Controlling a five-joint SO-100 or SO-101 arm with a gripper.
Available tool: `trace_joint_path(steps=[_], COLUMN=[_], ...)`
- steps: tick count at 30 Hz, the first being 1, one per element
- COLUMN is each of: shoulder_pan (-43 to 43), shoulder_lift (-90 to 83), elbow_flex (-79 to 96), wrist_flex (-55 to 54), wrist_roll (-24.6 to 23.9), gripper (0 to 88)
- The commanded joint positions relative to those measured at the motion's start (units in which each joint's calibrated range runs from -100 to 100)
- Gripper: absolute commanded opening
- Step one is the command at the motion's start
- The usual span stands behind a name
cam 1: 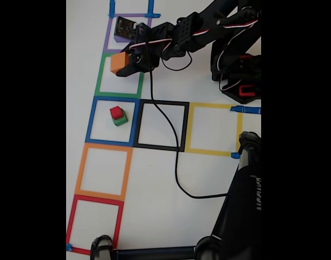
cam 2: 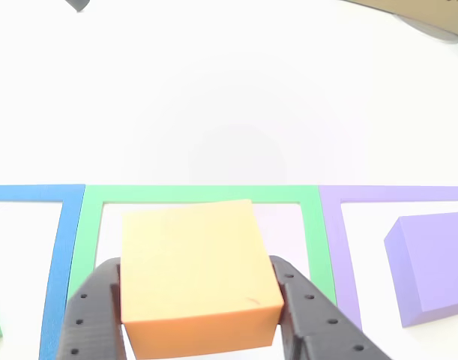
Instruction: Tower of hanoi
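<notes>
I see my tool (cam 2: 201, 315) pinching the orange cube (cam 2: 195, 274) over the green square (cam 1: 120, 77) (purple block (cam 2: 431, 266) sits in the neighbouring purple square); red cube (cam 1: 116, 112) tops the green cube (cam 1: 121, 120) in the blue square (cam 1: 113, 120).

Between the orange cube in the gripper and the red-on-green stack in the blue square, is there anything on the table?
No object. In the fixed view, between the orange cube and the stack lie just white table and the green square's and blue square's tape edges.

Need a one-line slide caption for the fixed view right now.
Claw grips an orange cube over the green square; a red-on-green stack sits in the blue square.
</notes>
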Motion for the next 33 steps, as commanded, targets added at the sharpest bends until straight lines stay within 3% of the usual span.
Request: trace_joint_path(steps=[1,12,25,33], shoulder_pan=[-0.69,-0.21,-0.02,0.65], shoulder_lift=[8.77,33.56,47.69,48.90], elbow_flex=[0.40,-2.23,-10.41,-9.87], wrist_flex=[-15.83,-40.21,-46.44,-47.41], wrist_roll=[0.72,0.72,0.72,0.72], gripper=[9.7,9.6,10.5,19.2])
